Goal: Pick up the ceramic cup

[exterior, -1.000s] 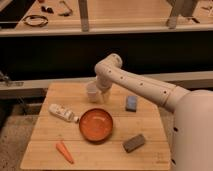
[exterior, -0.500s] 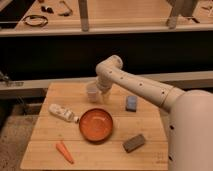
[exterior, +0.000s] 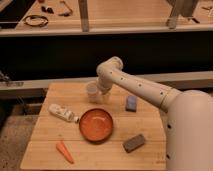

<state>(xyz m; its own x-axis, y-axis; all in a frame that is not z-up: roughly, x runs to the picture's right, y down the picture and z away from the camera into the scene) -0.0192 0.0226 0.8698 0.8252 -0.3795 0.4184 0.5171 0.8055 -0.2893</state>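
While the end effector (exterior: 103,93) hangs released over the table's (exterior: 45,145) far edge, we see the ceramic cup (exterior: 92,91) upright just beside it, toward the white bottle (exterior: 62,113).

one cup (exterior: 92,92), bowl (exterior: 95,124), bottle (exterior: 63,113), carrot (exterior: 64,152), two blocks (exterior: 131,103) (exterior: 134,143)

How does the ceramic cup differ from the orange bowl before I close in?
The ceramic cup is white, narrow and tall; the orange bowl is wide and shallow. The cup stands near the far edge of the table beside the claw; the bowl sits mid-table, apart from it. Both stand upright, open side up.
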